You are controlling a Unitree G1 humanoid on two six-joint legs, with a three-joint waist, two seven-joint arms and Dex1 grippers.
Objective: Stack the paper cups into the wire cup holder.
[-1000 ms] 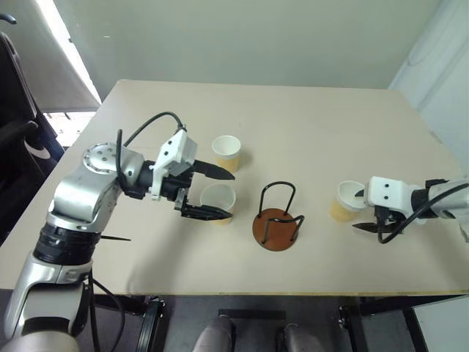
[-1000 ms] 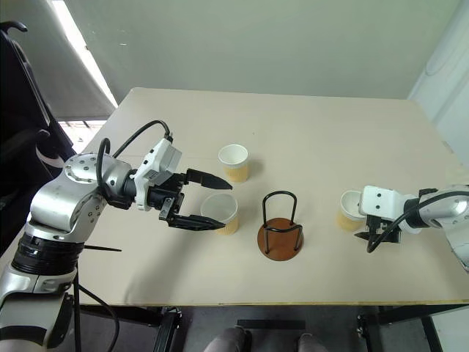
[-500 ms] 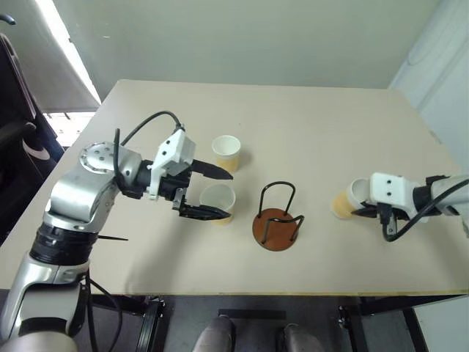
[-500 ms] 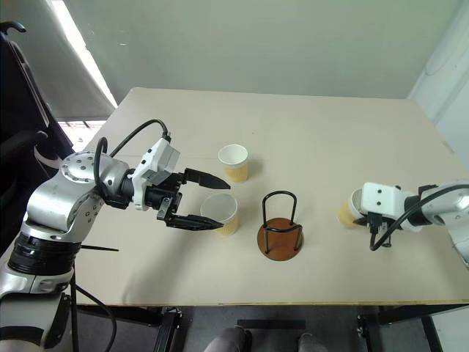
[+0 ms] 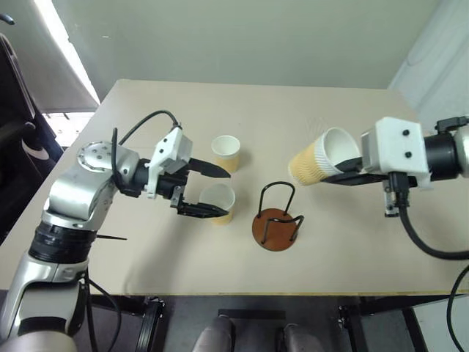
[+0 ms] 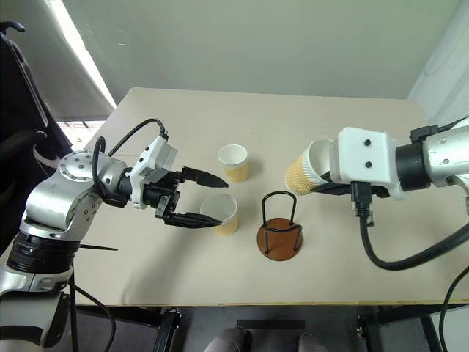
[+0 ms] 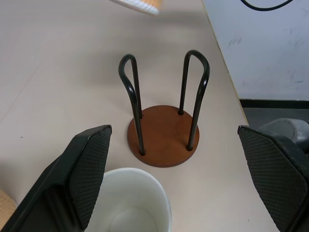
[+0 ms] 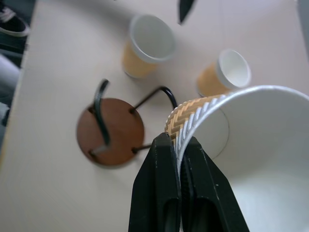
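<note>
The right claw [image 8: 176,159] is clenched on the rim of one paper cup [image 5: 316,158], holding it in the air, tilted on its side, above and a little to the right of the wire cup holder [image 5: 277,218]. This cup is white inside, and its tan-orange outside has a woven pattern. The holder stands on the table [image 5: 308,110], a round reddish-brown disc with thin black wire loops rising from it. The left claw [image 5: 209,191] is released, its fingers spread on both sides of a second cup [image 5: 218,202] standing upright. A third cup [image 5: 226,152] stands just behind it, farther away.
</note>
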